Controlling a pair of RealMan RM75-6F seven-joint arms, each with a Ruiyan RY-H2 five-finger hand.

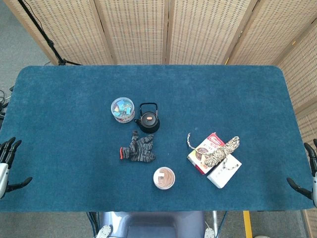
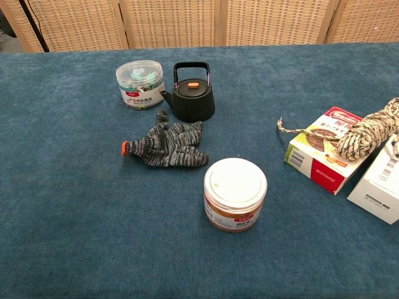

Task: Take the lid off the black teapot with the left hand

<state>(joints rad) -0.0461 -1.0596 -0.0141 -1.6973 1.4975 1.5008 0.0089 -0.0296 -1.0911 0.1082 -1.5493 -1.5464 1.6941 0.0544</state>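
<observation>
The black teapot (image 1: 148, 121) (image 2: 193, 99) stands near the table's middle, its handle upright and its lid on, with an orange knob (image 2: 194, 85) on top. My left hand (image 1: 7, 163) hangs at the table's far left edge, fingers spread and holding nothing, far from the teapot. Over at the far right edge sits my right hand (image 1: 309, 178), also with fingers apart and empty. Neither hand shows in the chest view.
A clear tub of coloured clips (image 1: 122, 110) (image 2: 140, 84) stands left of the teapot. A grey knitted glove (image 1: 138, 148) (image 2: 165, 146) lies in front of it. Nearer me is a white-lidded jar (image 1: 164, 178) (image 2: 235, 193). Boxes (image 1: 214, 158) with a rope bundle (image 1: 221, 151) lie right.
</observation>
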